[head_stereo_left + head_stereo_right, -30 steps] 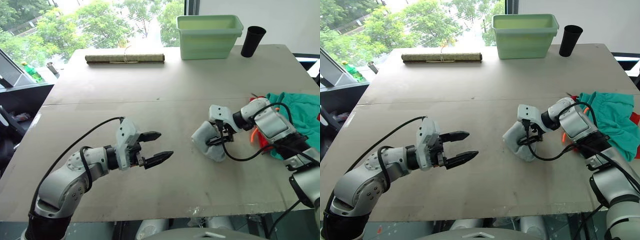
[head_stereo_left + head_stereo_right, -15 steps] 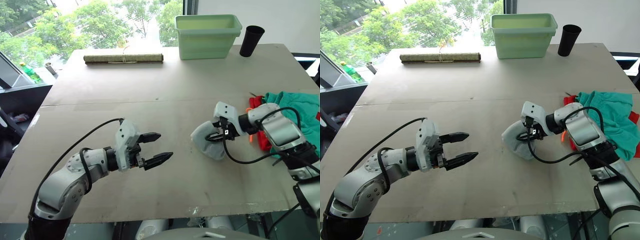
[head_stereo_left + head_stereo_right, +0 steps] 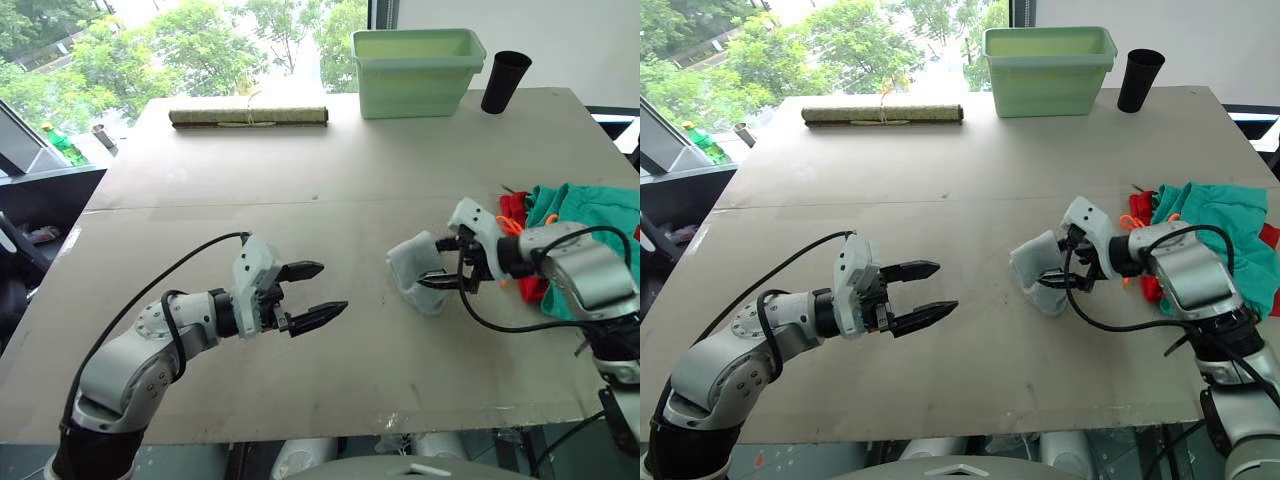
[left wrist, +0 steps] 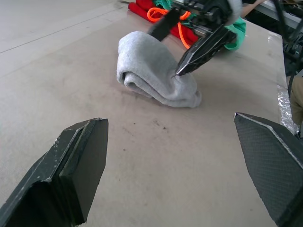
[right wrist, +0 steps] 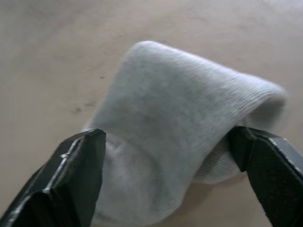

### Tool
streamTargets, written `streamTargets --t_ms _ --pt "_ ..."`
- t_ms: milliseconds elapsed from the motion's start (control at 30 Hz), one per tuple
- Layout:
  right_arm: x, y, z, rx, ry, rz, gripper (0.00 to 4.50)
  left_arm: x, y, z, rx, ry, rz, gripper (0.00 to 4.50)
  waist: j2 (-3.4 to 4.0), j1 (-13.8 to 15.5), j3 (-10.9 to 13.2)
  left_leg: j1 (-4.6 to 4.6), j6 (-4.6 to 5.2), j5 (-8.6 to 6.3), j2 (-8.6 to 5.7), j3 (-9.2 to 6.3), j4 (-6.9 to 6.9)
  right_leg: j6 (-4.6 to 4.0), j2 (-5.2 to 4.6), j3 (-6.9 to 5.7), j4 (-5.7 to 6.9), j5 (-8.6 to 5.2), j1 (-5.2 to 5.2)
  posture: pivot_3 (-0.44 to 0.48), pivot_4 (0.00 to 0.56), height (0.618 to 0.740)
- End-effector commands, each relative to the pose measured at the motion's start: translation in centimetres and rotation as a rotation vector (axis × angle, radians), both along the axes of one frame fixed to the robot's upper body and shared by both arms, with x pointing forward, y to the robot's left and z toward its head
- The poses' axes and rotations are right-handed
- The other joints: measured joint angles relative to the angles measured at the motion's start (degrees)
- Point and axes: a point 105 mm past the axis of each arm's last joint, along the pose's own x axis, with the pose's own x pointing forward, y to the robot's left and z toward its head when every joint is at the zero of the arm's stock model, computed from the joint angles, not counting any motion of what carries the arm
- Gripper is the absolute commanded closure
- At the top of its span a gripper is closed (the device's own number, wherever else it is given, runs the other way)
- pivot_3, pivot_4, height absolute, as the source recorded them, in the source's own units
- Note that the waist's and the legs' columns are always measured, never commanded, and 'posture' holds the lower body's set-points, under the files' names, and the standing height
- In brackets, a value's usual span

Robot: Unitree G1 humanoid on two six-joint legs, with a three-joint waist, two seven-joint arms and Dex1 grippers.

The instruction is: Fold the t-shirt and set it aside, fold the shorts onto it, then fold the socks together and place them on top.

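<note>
While the socks point(image 3: 415, 272) sit rolled on the bench point(image 3: 300, 190), the right end effector point(image 3: 447, 268) is wide open around them. The left end effector point(image 3: 315, 293) waits open. Next, squeeze and lift.

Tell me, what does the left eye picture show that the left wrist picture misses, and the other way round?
Left eye view adds: the green tub, black cup and rolled mat at the table's far edge. Left wrist view adds: the folded layers at the socks' end, seen close. Both: the socks, the right pincer at them, the red t-shirt and orange drawstring.
</note>
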Motion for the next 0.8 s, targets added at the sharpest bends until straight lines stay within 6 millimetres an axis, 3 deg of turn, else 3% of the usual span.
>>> streamTargets --t_ms 33,400,600,633,700,733,800 --pt "-0.6 -0.7 1.0 0.009 -0.005 -0.055 0.29 -0.2 -0.3 0.5 -0.005 -0.028 -0.023 0.0 0.0 0.08 0.0 0.0 0.0 0.0 0.0 0.0 0.0 0.0 0.0 0.0 0.0 0.0 0.0 0.0 0.15 0.74" --pt "0.0 0.6 -2.3 0.036 0.105 -0.203 0.29 0.1 -0.4 0.5 -0.004 -0.026 -0.035 0.0 -0.02 0.1 0.01 0.01 0.0 0.0 0.0 0.01 0.0 0.0 0.0 -0.01 0.02 0.0 0.0 0.0 0.15 0.74" --pt "-0.4 0.9 -2.9 -0.053 0.016 -0.155 3.13 0.1 -0.4 0.5 -0.002 -0.027 -0.026 0.0 -0.03 0.04 0.0 0.04 0.0 0.0 0.0 0.01 0.0 0.0 0.0 -0.01 0.04 0.0 0.01 0.0 0.15 0.74" --pt "-0.4 0.8 -2.8 -0.082 -0.035 -0.13 3.33 0.0 -0.4 0.4 -0.002 -0.026 -0.023 0.0 -0.03 0.05 0.0 0.04 0.0 0.0 0.0 0.01 0.01 0.0 0.0 -0.01 0.04 0.0 0.01 0.0 0.15 0.74" --pt "-0.6 0.6 -2.5 -0.116 -0.102 -0.1 4.25 0.0 -0.3 0.4 -0.001 -0.024 -0.018 0.0 -0.02 0.06 0.0 0.04 0.0 0.0 0.0 0.01 0.01 0.0 0.0 -0.01 0.04 0.0 0.01 0.0 0.15 0.74" --pt "-0.6 0.4 -2.0 -0.131 -0.15 -0.086 4.46 -0.1 -0.3 0.3 -0.002 -0.024 -0.016 0.0 -0.03 0.11 0.0 0.04 0.0 0.0 0.0 0.02 0.01 0.0 0.0 -0.01 0.03 0.0 0.01 0.0 0.15 0.74" --pt "-0.8 0.0 -0.6 -0.136 -0.218 -0.06 4.46 0.0 -0.3 0.3 -0.004 -0.021 -0.011 0.0 -0.03 0.23 0.01 0.04 0.0 0.0 0.0 0.02 0.01 0.0 -0.01 -0.02 0.03 0.0 0.02 0.0 0.15 0.74"
